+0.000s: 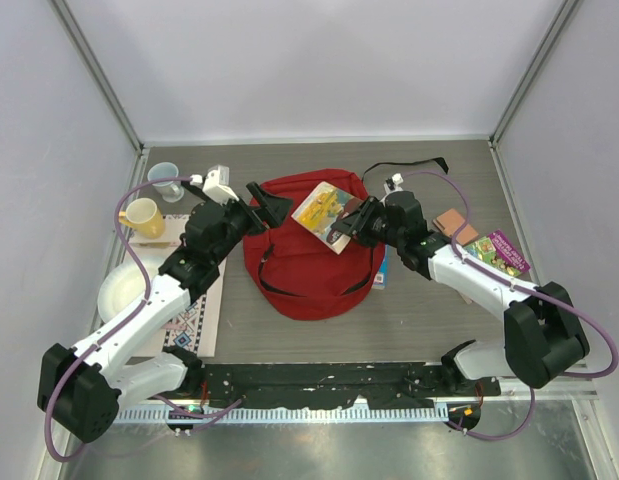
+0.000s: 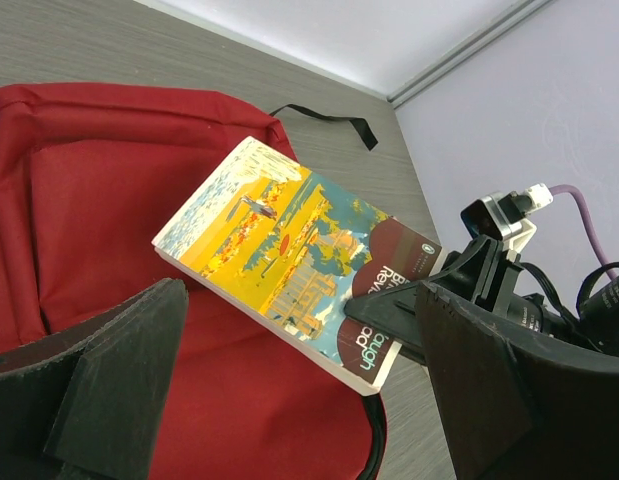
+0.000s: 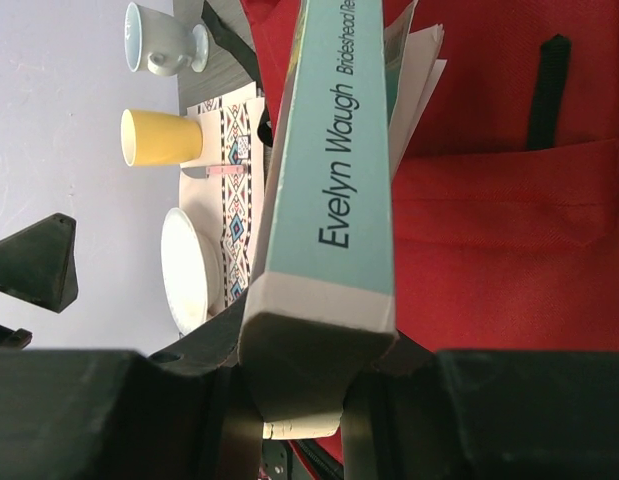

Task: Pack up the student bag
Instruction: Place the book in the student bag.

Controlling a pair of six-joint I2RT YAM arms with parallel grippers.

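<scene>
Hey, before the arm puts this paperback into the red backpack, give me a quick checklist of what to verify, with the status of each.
1. The book clamped in the right end effector: ok.
2. The book over the student bag: ok.
3. The bag's main zipper open: cannot tell.
4. The left end effector holding the bag open: not ok; jaws wide, gripping nothing.
5. The yellow cup and plate away from the bag: ok.

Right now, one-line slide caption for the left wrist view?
Right hand holds a paperback over the red student bag, framed by the open left hand.
</scene>
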